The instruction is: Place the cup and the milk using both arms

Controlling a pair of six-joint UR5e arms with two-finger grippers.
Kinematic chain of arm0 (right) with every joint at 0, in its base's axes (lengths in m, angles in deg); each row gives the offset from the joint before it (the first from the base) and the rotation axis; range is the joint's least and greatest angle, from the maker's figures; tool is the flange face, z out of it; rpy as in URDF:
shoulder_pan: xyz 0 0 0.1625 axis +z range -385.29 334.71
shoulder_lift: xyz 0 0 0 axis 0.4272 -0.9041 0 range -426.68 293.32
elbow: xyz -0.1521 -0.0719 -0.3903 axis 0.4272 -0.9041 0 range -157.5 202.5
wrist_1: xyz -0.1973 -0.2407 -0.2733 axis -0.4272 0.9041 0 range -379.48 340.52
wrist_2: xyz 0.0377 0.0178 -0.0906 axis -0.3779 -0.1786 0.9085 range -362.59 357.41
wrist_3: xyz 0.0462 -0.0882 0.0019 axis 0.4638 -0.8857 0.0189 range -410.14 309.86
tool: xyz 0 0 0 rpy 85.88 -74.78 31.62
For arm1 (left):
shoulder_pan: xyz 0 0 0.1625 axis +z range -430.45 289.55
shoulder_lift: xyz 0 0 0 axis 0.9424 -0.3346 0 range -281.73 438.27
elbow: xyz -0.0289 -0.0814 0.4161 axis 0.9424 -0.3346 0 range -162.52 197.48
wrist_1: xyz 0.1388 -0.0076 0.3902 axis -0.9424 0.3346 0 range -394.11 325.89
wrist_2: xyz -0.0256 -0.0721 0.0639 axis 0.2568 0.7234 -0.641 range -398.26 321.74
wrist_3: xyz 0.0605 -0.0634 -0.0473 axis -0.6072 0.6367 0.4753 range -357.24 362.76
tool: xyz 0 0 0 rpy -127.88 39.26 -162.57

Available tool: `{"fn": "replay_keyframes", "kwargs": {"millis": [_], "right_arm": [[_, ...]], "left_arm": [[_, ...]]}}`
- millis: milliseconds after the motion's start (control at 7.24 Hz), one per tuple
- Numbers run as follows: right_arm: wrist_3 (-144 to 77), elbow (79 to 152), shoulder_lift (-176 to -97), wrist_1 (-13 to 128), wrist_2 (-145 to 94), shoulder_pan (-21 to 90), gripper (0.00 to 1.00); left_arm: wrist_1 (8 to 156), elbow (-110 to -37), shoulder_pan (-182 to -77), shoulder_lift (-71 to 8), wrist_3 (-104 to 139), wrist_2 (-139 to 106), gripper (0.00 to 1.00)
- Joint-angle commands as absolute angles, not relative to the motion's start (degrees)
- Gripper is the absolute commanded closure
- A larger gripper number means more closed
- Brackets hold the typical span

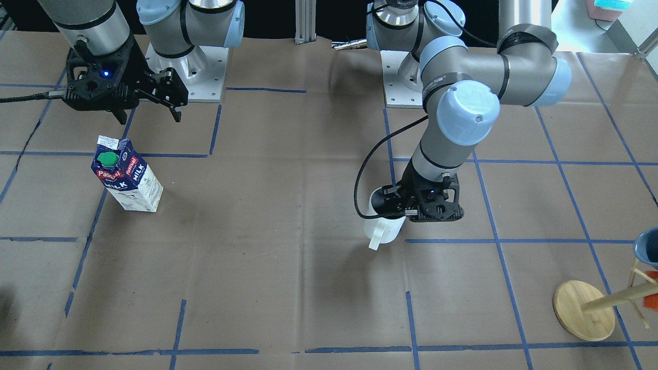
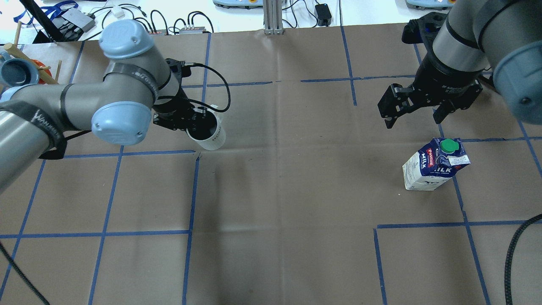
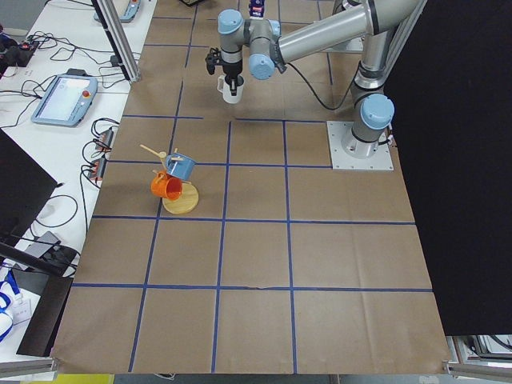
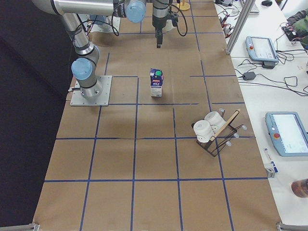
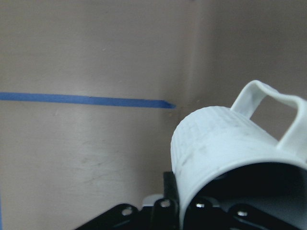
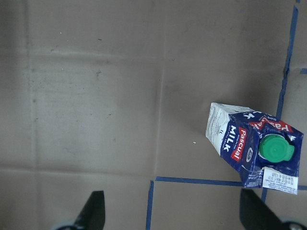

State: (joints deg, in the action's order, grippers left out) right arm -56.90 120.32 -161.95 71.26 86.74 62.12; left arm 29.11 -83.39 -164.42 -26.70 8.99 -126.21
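My left gripper (image 2: 198,125) is shut on the rim of the white cup (image 2: 210,136), with one finger inside its dark interior. In the front view the cup (image 1: 383,231) hangs below the gripper (image 1: 398,208), handle pointing away from the robot. The left wrist view shows the cup (image 5: 225,148) close up over the brown paper. The milk (image 2: 434,167) stands upright on the robot's right side, with its blue top and green cap; it also shows in the front view (image 1: 128,177) and the right wrist view (image 6: 249,143). My right gripper (image 2: 413,118) is open and empty, raised above and beyond the carton, apart from it.
A wooden mug tree (image 1: 583,308) with a blue and an orange mug stands at the table's far left edge (image 3: 180,180). A rack with two white cups (image 4: 209,127) stands near the right end. Blue tape lines (image 2: 190,190) grid the brown paper.
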Motion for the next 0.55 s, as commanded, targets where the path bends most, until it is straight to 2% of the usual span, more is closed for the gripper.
{"fn": "replay_keyframes", "kwargs": {"millis": [0, 276, 415], "right_arm": [[-57.2, 120.3, -162.0, 71.3, 86.8, 62.1, 0.00], [-57.1, 120.3, -162.0, 71.4, 86.7, 62.2, 0.00], [-57.2, 120.3, -162.0, 71.4, 86.7, 62.1, 0.00]], "left_arm": [[29.0, -72.2, -171.2, -36.8, 13.0, -126.4, 0.99], [29.0, -65.3, -173.4, -44.0, 14.1, -126.2, 0.99], [28.8, -64.3, -173.7, -46.6, 14.3, -126.6, 0.99]]}}
